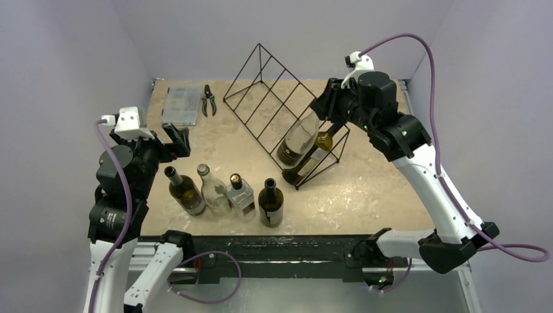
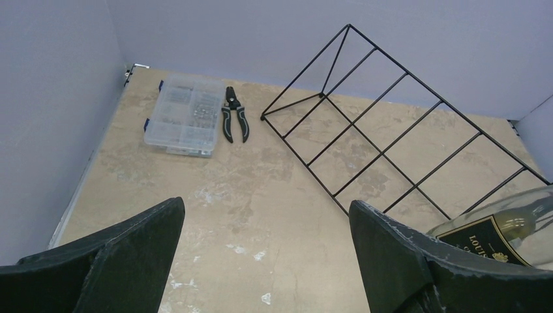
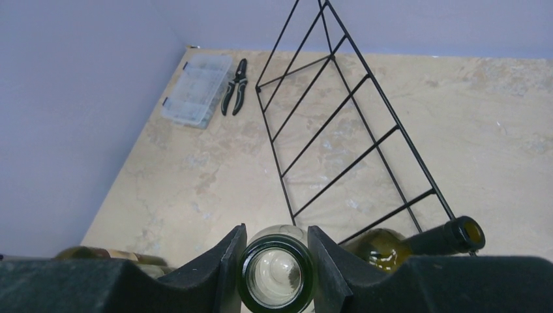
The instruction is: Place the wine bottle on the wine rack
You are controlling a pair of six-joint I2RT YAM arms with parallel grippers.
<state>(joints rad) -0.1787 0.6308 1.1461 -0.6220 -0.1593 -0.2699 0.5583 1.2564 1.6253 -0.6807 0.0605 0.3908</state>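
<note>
From above, the right hand [image 1: 324,112] is clenched on the neck of the pale glass wine bottle [image 1: 297,140], tilted over the 4 o'clock end of the black wire wine rack [image 1: 274,91]. Left wrist: the left hand [image 2: 267,261] is released, empty. Right wrist: the bottle's mouth sits at 6 o'clock.

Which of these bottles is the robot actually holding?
The clear bottle on the wine rack: the right gripper clamps its neck. The dark bottle beside it lies ungripped, and four standing bottles are untouched.
</note>
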